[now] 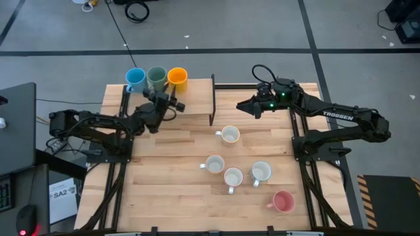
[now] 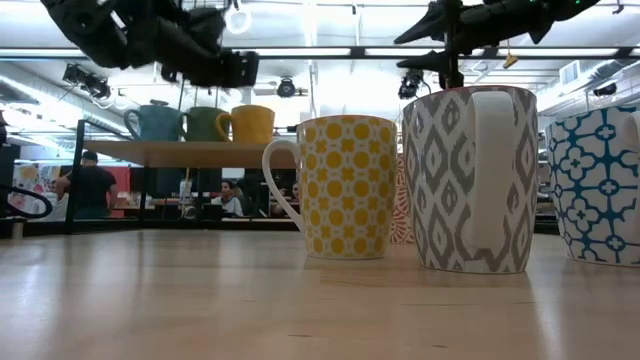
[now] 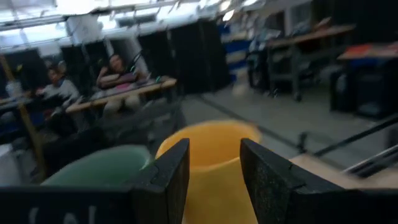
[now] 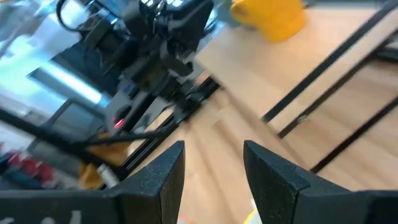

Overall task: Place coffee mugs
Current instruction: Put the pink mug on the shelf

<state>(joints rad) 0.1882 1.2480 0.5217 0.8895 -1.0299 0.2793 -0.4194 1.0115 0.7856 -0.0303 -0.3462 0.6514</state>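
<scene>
Looking down from the high view, you see the blue mug (image 1: pixel 135 79), green mug (image 1: pixel 156 78) and yellow mug (image 1: pixel 177 78) lined up on the shelf (image 1: pixel 197 86), four white mugs (image 1: pixel 230 135) and a pink mug (image 1: pixel 283 201) on the counter (image 1: pixel 164 190). The left gripper (image 1: pixel 172 103) hangs over the shelf; its wrist view shows its jaws released, nothing between them, the yellow mug beyond. The right gripper (image 1: pixel 241 105) hovers with jaws parted, empty. The low view alone reveals the white mugs' patterns; the pink mug is hidden there.

the shelf (image 1: pixel 197 85) has bare room right of the yellow mug (image 1: pixel 177 77); five mugs crowd the worktop's (image 1: pixel 164 177) right half.
</scene>
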